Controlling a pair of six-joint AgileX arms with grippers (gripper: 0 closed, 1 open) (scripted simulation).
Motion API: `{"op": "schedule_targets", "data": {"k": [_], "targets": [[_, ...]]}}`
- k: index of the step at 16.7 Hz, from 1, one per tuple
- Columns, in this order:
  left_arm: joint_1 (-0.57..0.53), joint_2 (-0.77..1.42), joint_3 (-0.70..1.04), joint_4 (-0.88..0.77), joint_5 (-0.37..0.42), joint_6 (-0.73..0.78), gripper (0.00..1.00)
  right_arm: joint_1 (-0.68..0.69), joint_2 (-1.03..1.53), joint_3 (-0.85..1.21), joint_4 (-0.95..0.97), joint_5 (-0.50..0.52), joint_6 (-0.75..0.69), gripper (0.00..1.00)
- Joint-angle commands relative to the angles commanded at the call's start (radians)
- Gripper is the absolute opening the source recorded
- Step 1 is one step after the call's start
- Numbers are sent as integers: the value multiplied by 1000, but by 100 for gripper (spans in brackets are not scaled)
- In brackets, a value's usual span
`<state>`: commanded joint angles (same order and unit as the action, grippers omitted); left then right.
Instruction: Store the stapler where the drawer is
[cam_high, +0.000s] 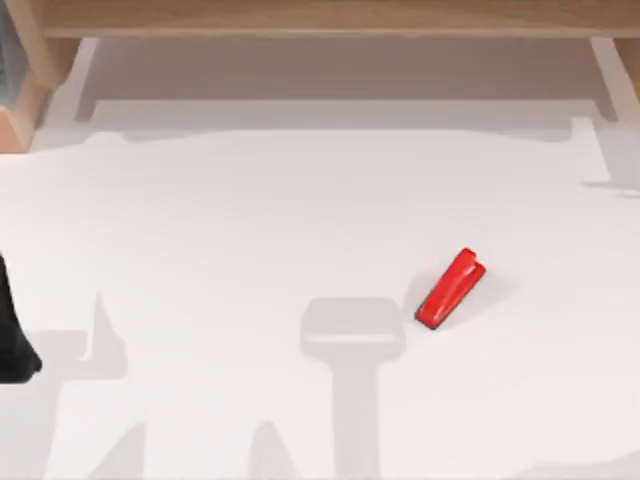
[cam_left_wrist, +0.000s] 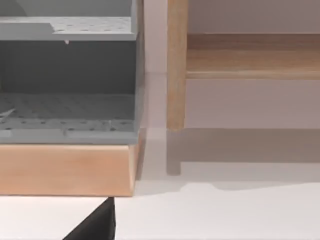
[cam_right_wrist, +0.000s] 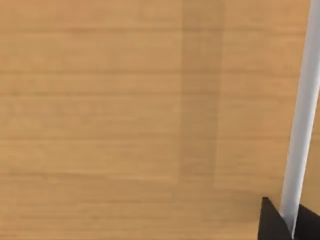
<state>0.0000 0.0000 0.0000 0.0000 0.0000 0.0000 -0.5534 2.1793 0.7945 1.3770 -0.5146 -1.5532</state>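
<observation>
One stapler (cam_high: 451, 289) lies alone on one table (cam_high: 250, 240).

No text, label, brand, number or sign can be read anywhere: not on the glossy red wedge-shaped stapler (cam_high: 451, 289), the white worktop (cam_high: 250, 230), or the light wooden furniture (cam_left_wrist: 65, 170).
</observation>
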Motion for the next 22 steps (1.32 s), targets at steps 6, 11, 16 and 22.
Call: {"op": "schedule_targets", "data": {"k": [6, 11, 16, 22], "targets": [[0, 0, 0, 0, 0, 0, 100, -38, -44, -99, 64, -39, 0, 0], [0, 0, 0, 0, 0, 0, 100, -72, -64, -155, 104, -70, 0, 0], [0, 0, 0, 0, 0, 0, 100, -149, -112, -292, 192, -150, 1, 0], [0, 0, 0, 0, 0, 0, 100, -158, -117, -309, 203, -160, 2, 8]]}}
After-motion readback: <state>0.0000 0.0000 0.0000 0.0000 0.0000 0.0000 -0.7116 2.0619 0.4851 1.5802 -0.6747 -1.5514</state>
